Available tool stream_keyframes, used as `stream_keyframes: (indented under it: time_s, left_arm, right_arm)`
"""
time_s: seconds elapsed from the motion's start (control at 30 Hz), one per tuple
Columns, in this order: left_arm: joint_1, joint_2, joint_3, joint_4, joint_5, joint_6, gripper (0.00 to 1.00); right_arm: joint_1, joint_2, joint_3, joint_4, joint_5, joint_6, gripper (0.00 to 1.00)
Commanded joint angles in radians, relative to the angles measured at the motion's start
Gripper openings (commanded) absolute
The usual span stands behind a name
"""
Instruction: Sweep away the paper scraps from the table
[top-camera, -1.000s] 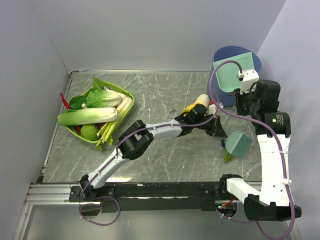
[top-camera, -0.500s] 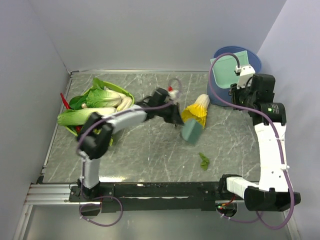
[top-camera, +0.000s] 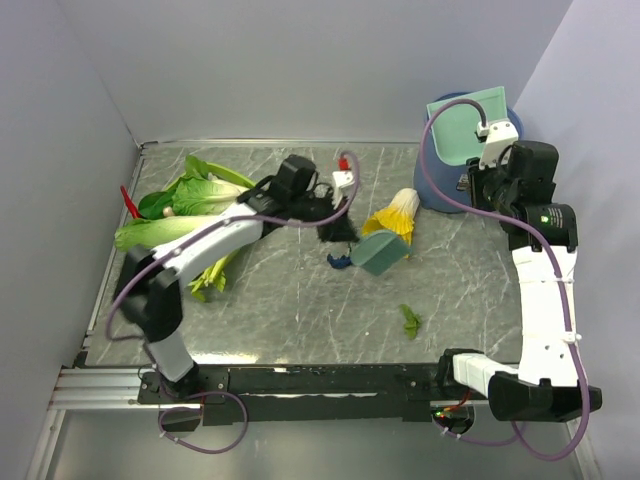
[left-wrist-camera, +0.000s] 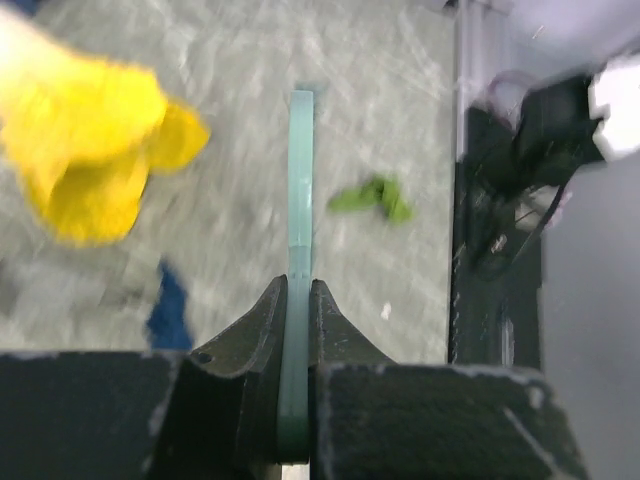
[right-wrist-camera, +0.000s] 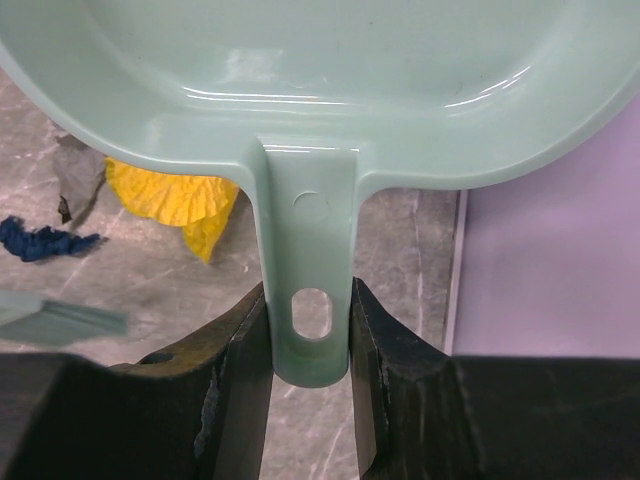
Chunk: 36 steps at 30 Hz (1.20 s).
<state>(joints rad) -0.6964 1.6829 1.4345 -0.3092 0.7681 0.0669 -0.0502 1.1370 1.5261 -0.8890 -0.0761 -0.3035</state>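
Paper scraps lie on the glossy grey-green marble-patterned table between pale walls: a green wad near right and a dark blue wad at centre. Leafy green vegetables sit far left, and a round blue bucket far right. The left gripper is clamped on a flat teal sweeper blade beside the yellow-and-white frilly vegetable.

From the left wrist, the blade shows edge-on, thin and smooth, with the green wad to its right.

From the right wrist, the right gripper squeezes the shiny pale green plastic dustpan by its handle.
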Motion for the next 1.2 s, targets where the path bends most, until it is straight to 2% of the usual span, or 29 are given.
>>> stream_keyframes:
  time_s: [0.0, 0.03, 0.07, 0.13, 0.2, 0.23, 0.27, 0.33, 0.37, 0.4, 0.5, 0.67, 0.73, 0.8, 1.0, 1.17]
  left_arm:
    - [-0.057, 0.185, 0.141, 0.207, 0.119, -0.201, 0.01]
    - [-0.080, 0.204, 0.150, 0.260, 0.090, -0.252, 0.01]
    - [-0.127, 0.218, 0.153, 0.389, 0.064, -0.342, 0.01]
    - [-0.176, 0.261, 0.152, 0.505, -0.046, -0.436, 0.01]
    - [-0.233, 0.346, 0.205, 0.579, -0.096, -0.591, 0.01]
    - [-0.247, 0.386, 0.240, 0.590, -0.081, -0.648, 0.01]
    - [-0.271, 0.435, 0.341, 0.591, -0.060, -0.750, 0.01]
    - [-0.296, 0.590, 0.464, 0.556, -0.008, -0.834, 0.01]
    - [-0.320, 0.633, 0.545, 0.573, 0.057, -0.889, 0.01]
    - [-0.333, 0.687, 0.561, 0.611, 0.072, -0.906, 0.01]
    - [-0.371, 0.698, 0.543, 0.619, 0.063, -0.880, 0.01]
    - [-0.405, 0.670, 0.515, 0.285, 0.036, -0.688, 0.01]
    - [-0.399, 0.643, 0.471, 0.137, -0.015, -0.615, 0.01]
    - [-0.390, 0.586, 0.434, 0.067, -0.090, -0.572, 0.01]
    - [-0.299, 0.468, 0.343, -0.184, -0.268, -0.472, 0.01]
    - [-0.193, 0.356, 0.294, -0.353, -0.348, -0.342, 0.01]
  right_arm:
    - [0.000, 0.020, 0.058, -0.001, 0.050, -0.028, 0.00]
    - [0.001, 0.029, 0.069, -0.014, 0.058, -0.037, 0.00]
    - [0.001, 0.032, 0.074, -0.025, 0.061, -0.040, 0.00]
    - [0.000, 0.027, 0.065, -0.048, 0.062, -0.054, 0.00]
    - [0.001, 0.023, 0.054, -0.053, 0.068, -0.057, 0.00]
    - [0.000, 0.026, 0.048, -0.054, 0.070, -0.056, 0.00]
    - [0.001, 0.027, 0.049, -0.059, 0.071, -0.054, 0.00]
    - [0.000, 0.027, 0.048, -0.062, 0.068, -0.045, 0.00]
    - [0.001, 0.027, 0.048, -0.062, 0.065, -0.043, 0.00]
    - [0.001, 0.026, 0.049, -0.065, 0.055, -0.043, 0.00]
    - [0.001, 0.029, 0.054, -0.061, 0.042, -0.046, 0.00]
    - [0.001, 0.027, 0.034, -0.013, 0.016, -0.045, 0.00]
    - [0.001, 0.029, 0.014, 0.024, -0.002, -0.039, 0.00]
    - [0.001, 0.039, 0.002, 0.050, -0.013, -0.020, 0.00]
    - [0.000, 0.064, 0.011, 0.127, -0.053, 0.036, 0.00]
    - [0.001, 0.084, 0.043, 0.137, -0.074, 0.055, 0.00]
